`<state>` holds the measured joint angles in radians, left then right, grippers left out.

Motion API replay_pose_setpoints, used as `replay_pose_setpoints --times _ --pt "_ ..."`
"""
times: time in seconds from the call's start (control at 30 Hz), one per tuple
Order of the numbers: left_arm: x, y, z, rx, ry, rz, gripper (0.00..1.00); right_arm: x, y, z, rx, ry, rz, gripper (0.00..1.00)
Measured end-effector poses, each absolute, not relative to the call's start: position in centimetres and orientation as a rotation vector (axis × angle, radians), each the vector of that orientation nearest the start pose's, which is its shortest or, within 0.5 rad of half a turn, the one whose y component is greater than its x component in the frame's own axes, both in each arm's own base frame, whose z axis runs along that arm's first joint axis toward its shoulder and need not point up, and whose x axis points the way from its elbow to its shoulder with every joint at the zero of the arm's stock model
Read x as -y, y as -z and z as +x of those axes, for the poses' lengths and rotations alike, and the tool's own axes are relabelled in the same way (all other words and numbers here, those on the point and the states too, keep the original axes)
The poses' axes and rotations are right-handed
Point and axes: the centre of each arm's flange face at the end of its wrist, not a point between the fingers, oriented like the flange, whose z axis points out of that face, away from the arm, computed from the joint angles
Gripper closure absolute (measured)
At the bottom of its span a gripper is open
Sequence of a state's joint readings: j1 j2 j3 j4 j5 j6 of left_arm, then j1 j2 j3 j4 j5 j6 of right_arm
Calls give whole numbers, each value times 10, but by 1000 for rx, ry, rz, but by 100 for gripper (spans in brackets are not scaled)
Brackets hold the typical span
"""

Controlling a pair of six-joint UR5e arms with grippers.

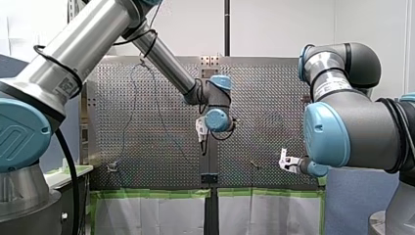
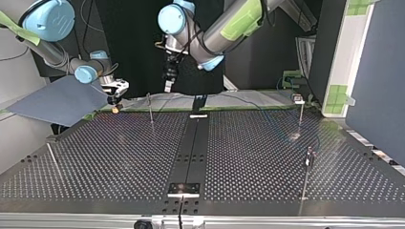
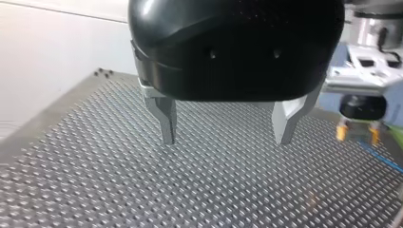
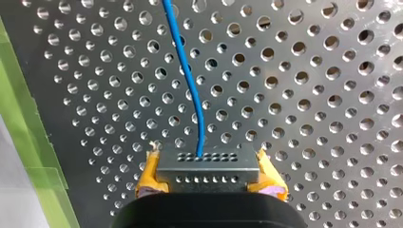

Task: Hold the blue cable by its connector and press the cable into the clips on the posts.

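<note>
In the right wrist view, my right gripper (image 4: pixel 207 156) is clamped on the grey connector (image 4: pixel 207 170), one yellow pad (image 4: pixel 151 173) pressed against each end. The blue cable (image 4: pixel 191 85) leaves the connector's far face and runs ahead of the gripper, curving over the perforated table (image 4: pixel 309 95). A strip of green tape (image 4: pixel 21 123) lines the table's edge beside the gripper.

In the left wrist view, my left gripper (image 3: pixel 225 140) is black with metal fingers (image 3: pixel 166 121). They are spread apart with nothing between them, hanging above the table. Beside it stands my right gripper (image 3: pixel 359 133), low near the table's edge, with a short stretch of blue cable under it.

In the front view, my left gripper (image 1: pixel 200 131) hangs over the dark strip at the table's middle. My right gripper (image 1: pixel 285 161) is near the taped edge, towards the right corner.

In the top view, my right gripper (image 2: pixel 115 106) is at the table's far left corner, its yellow pads just above the surface. My left gripper (image 2: pixel 168 85) hangs above the far edge near the middle. Thin posts (image 2: pixel 151 110) stand upright, well apart, across the table. The cable is too thin to trace here.
</note>
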<state>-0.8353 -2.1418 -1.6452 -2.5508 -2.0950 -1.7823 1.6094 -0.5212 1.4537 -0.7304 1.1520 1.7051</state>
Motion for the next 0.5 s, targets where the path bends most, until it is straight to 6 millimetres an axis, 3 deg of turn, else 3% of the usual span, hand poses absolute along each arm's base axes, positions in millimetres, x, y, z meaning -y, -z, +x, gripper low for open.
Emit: replay_pose_setpoints --times 0.27,0.5 --pt "509 -202 341 -1572 476 100 1 664 57 200 1272 -1551 1633 100" --pt "489 -218 322 -1560 491 86 1 663 57 202 1270 -1552 1636 100"
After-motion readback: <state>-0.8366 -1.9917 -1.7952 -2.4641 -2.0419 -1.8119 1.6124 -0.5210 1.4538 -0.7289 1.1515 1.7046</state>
